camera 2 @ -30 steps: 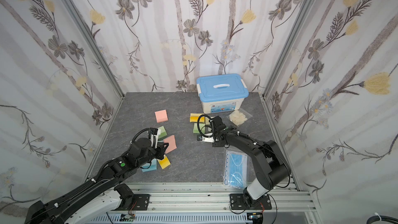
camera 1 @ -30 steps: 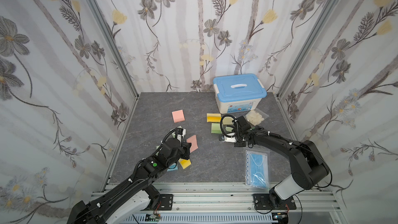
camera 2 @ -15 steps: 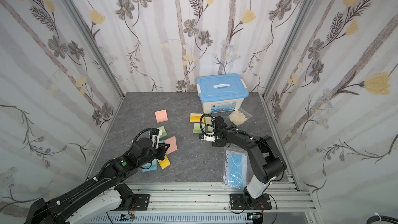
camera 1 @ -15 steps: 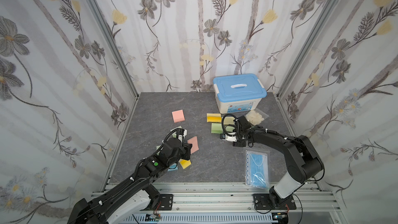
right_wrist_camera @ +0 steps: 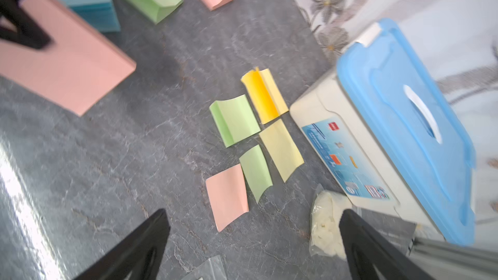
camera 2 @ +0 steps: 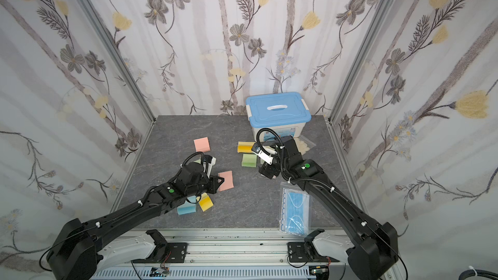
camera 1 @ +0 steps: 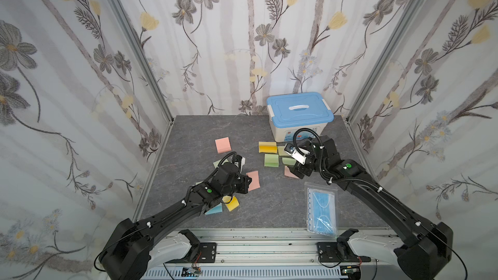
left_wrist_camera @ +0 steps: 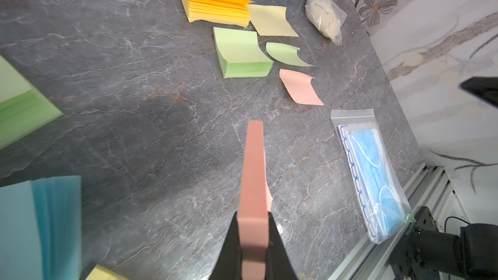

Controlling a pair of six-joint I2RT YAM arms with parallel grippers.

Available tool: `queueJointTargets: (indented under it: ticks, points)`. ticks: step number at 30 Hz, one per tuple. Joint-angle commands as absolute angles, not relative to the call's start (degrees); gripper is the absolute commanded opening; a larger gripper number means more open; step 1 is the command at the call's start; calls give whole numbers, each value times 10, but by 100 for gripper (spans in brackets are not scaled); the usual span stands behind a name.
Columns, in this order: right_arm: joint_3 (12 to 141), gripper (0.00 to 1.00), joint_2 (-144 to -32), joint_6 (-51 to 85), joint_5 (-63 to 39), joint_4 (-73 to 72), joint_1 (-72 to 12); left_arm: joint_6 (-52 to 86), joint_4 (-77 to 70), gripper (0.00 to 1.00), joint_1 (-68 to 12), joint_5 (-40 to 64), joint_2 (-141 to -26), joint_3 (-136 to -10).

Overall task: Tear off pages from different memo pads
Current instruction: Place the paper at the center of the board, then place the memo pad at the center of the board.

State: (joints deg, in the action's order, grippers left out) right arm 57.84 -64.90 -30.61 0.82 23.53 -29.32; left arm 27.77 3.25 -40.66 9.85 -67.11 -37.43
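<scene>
Three curled paper sheets lie mid-frame: pink page (right_wrist_camera: 227,196), green page (right_wrist_camera: 256,171), yellow page (right_wrist_camera: 281,149); our right gripper (right_wrist_camera: 254,215) hangs wide, empty, over them; our left gripper (left_wrist_camera: 253,227) clamps the thick pink memo pad (left_wrist_camera: 253,171), lower centre; we judge the blue memo pad (right_wrist_camera: 83,4) not yet torn.

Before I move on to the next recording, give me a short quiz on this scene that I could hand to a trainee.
1. True or false: the right claw is gripping a sheet of paper.
2. Which colour is the pad clamped in the left claw? A green, B pink, C blue.
3. How many loose sheets lie flat on the table near the blue-lidded box?

Key
1. False: it stands open and empty above the table.
2. B.
3. Three: the pink sheet, the green sheet and the yellow sheet.
</scene>
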Motion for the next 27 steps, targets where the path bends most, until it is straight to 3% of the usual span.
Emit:
queueJointTargets:
  ticks: [1,3,6,18,27]
  points:
    - [506,100,-572,-59,122,142,-288,312,12,0,-406,146,-727,-411]
    - [440,100,-517,49,164,99,-282,325,7,0,-406,168,-770,-434]
    - [375,100,-474,123,149,77,-262,342,6,0,-406,199,-826,-469]
    - [306,100,-495,123,69,41,-258,365,38,0,-402,267,-1039,-631]
    - [296,100,-483,136,57,40,-259,347,103,0,-379,208,-1135,-720]
